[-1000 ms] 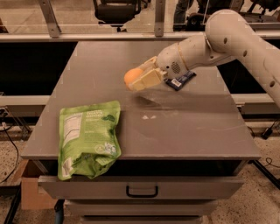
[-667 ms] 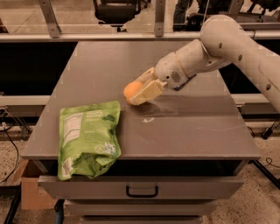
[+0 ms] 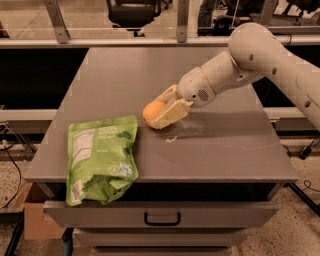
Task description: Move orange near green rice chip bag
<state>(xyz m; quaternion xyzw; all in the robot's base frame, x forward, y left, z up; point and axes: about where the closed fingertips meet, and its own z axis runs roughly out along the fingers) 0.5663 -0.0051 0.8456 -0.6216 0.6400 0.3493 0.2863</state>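
Observation:
The orange [image 3: 151, 111] is a small round fruit between the opening fingers of my gripper [image 3: 162, 111], on the grey table [image 3: 225, 150] near its middle. The gripper is opening around the orange, its cream fingers [image 3: 170, 114] reaching left from the white arm. The green rice chip bag [image 3: 100, 157] lies flat at the table's front left corner, its lower end hanging over the front edge. The orange is a short way up and to the right of the bag's top right corner, not touching it.
A small pale scrap [image 3: 171, 138] lies on the table under the gripper. A drawer with a black handle [image 3: 162, 218] sits below the table front. A cardboard box [image 3: 37, 220] stands on the floor at left. Office chairs [image 3: 132, 11] stand behind the table.
My gripper has carried the orange toward the front of the table, closer to the green bag. The dark blue packet seen behind the gripper earlier no longer shows.

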